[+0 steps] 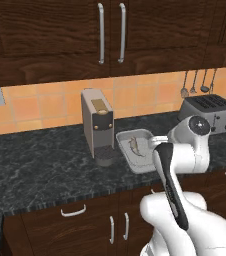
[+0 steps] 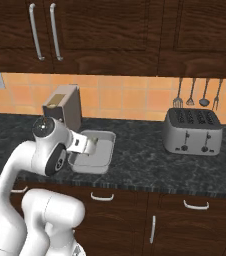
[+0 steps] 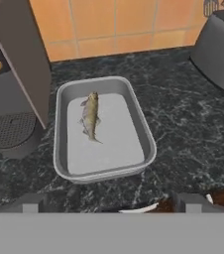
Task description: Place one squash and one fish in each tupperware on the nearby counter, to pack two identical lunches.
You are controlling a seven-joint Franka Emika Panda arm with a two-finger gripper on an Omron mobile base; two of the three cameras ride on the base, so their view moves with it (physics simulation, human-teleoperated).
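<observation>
The shallow light grey rectangular tupperware tray (image 3: 104,130) sits on the black speckled stone counter (image 3: 183,129), just beside the grey coffee machine (image 3: 12,64), with the silver toaster (image 2: 193,131) well apart on its other side; one slim pale grey-green fish (image 3: 90,117) lies inside it, toward the far end of the tray floor, and no squash is in this tray. The white arm's two-finger gripper (image 3: 111,201) hangs above the tray's near rim with its dark fingertips (image 3: 32,202) spread wide and nothing between them.

Judging from this, the tray is half packed; a squash is yet to join the fish, and a second tray would need both items.

The risks from here look like these: the coffee machine stands so close to the tray's side that a low or wide swing of the arm could knock it or shove the tray along the stone; a squash dropped from too high could bounce on the sloped wall and roll out, or land on the fish and push it; a small oblong squash is likely to slip from wide fingers if they close off-centre; putting a second fish here would spoil the matching of the two lunches.
</observation>
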